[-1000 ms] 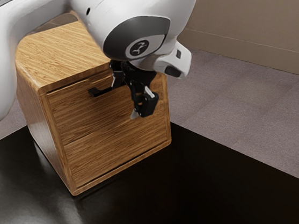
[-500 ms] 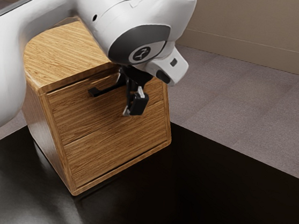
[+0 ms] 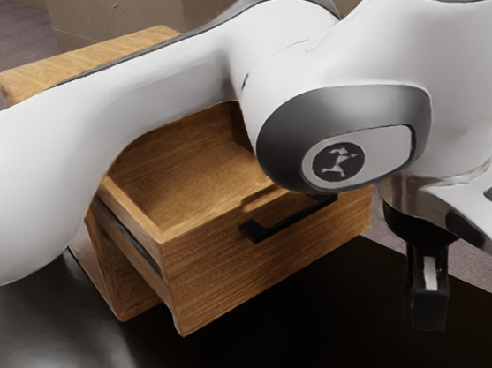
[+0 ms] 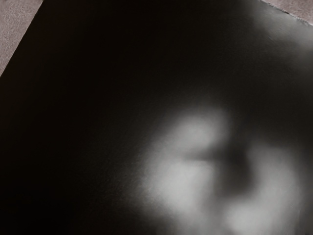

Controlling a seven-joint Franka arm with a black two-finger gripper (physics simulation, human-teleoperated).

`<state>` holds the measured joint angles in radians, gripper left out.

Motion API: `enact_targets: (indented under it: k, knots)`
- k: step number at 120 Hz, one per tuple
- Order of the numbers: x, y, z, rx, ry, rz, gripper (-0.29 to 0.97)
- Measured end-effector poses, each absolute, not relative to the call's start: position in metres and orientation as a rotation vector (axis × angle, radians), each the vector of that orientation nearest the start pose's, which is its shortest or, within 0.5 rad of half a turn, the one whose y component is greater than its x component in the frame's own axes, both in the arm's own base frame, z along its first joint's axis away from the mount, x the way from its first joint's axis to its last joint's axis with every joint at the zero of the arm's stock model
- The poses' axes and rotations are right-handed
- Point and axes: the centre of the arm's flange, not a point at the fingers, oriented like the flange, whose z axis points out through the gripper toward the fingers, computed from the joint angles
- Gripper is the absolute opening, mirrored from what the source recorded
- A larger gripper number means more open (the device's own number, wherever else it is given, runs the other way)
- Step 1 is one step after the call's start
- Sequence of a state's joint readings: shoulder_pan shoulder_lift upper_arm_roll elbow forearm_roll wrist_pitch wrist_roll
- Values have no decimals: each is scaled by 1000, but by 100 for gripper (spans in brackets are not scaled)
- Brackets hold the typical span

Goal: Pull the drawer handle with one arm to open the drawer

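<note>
Drawer (image 3: 246, 264) stands pulled well out of cabinet (image 3: 73, 62), so task looks done imo. End effector (image 3: 427, 316) hangs clear of handle (image 3: 281, 224), which sits beside it, above table (image 3: 324, 353). Wide vs narrow: can't tell.

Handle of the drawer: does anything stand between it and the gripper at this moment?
Nothing visible does. The gripper hangs over the black table, to the exterior view's right of the handle and apart from it, with open space between them. The drawer stands pulled out of the cabinet.
</note>
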<state>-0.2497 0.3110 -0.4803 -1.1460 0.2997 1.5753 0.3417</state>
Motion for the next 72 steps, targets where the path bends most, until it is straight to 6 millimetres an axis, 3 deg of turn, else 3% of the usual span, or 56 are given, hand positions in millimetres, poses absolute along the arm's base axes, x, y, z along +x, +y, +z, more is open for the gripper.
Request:
enact_targets:
  k: [6, 10, 21, 28, 47, 60, 72]
  knots:
    - [522, -354, 675, -2638, 1422, -301, 60]
    - [519, -341, 686, -2647, 1353, -302, 61]
    - [536, -269, 703, -2698, 1115, -232, 64]
    - [533, -238, 717, -2717, 1031, -197, 63]
    - [532, -193, 717, -2761, 908, -85, 66]
    - [521, -186, 721, -2783, 863, -94, 67]
    - [483, -222, 737, -2805, 818, -180, 68]
